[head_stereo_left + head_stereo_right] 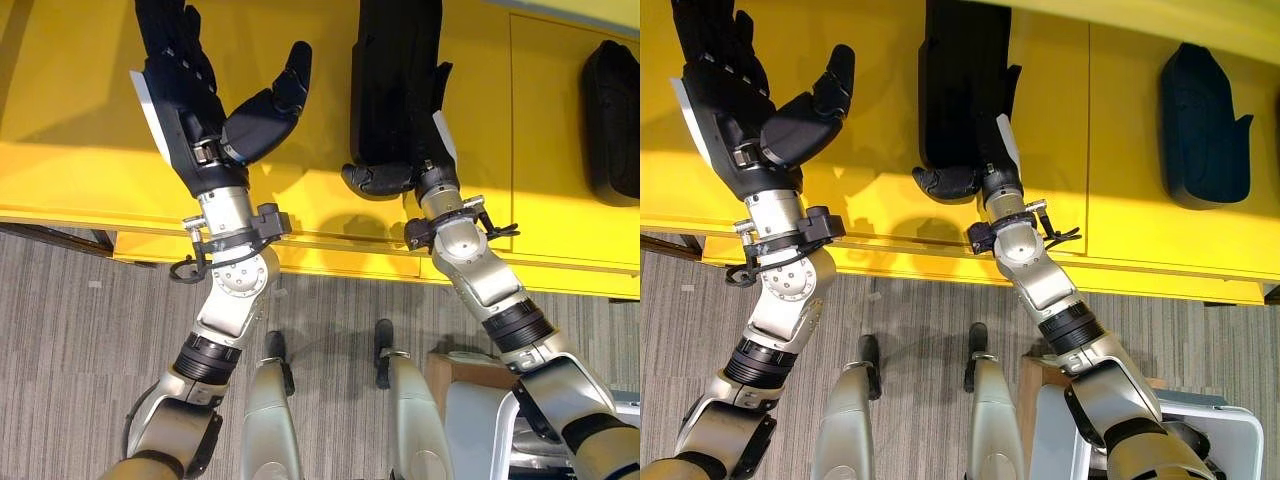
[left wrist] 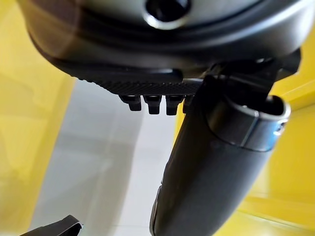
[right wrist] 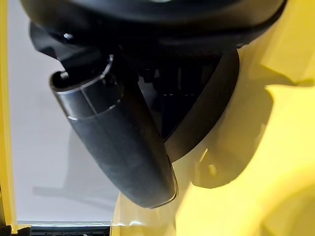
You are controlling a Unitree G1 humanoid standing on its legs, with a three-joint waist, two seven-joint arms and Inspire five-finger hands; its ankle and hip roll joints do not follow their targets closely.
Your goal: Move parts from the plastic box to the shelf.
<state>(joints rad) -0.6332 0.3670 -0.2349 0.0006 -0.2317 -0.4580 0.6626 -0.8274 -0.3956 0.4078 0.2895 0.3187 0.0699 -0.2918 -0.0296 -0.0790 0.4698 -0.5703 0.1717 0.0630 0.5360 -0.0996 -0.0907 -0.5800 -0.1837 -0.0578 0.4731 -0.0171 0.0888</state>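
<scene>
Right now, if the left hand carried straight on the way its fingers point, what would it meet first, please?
The left hand is open, pointing out across the yellow shelf. No part lies ahead as far as the picture reaches. The black part is aside, held in the right hand.

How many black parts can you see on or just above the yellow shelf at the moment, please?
2. One black part is held just above mid-shelf by the right hand; the other lies apart, further to the robot's right. The hands may hide more.

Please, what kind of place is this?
Probably a workshop or parts store: a yellow shelf holding black parts, grey carpet floor, and a plastic box at the robot's right.
</scene>
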